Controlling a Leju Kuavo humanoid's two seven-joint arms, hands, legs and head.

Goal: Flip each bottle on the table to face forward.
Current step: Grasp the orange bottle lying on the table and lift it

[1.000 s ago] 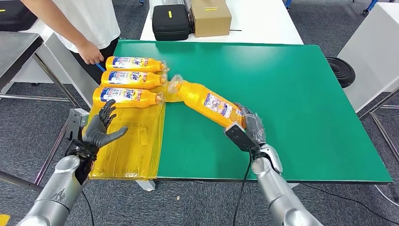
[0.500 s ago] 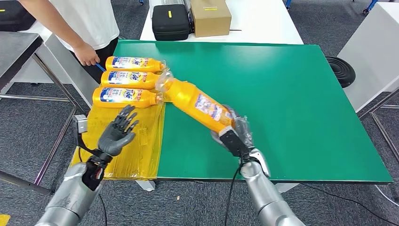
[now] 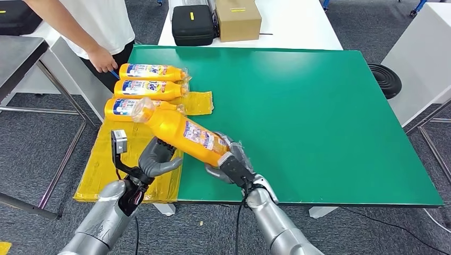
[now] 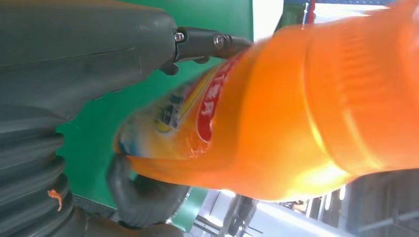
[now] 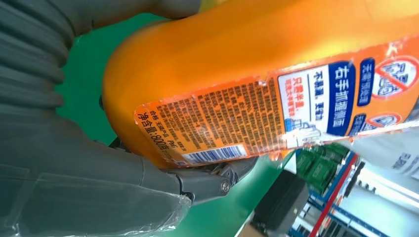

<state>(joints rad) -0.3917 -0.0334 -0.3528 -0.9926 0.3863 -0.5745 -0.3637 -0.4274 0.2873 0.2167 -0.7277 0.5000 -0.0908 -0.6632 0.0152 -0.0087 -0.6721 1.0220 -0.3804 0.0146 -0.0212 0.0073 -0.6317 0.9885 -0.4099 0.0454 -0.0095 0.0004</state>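
In the head view, a green table [image 3: 319, 106] was seen with a yellow plastic sheet [image 3: 133, 159] draped over its near left corner. Three orange bottles [image 3: 149, 88] lay side by side at the far end of that sheet, front labels turned up, long axes running left to right with necks toward the table's middle; these were judged done. A fourth bottle, the held bottle [image 3: 181, 133], was lifted above the sheet's right edge, gripped at its base by the right hand [image 3: 228, 164], fingers wrapped around it. Its long axis was tilted, the clear cap pointing up and away toward the far left, over the nearest lying bottle. Its back label faced up, so the flip was judged not yet finished. The left hand [image 3: 157, 158] was seen just under the bottle's middle, fingers open; whether it touched could not be told here. A person [image 3: 101, 32] stood at the far left corner.

In the left wrist view, the held bottle [image 4: 276, 108] was shown close against the left hand [image 4: 99, 54], with a dark finger beneath it.

In the right wrist view, the bottle's base [image 5: 148, 84] was clasped by the right hand [image 5: 123, 168], and the back label with barcode was plainly shown.
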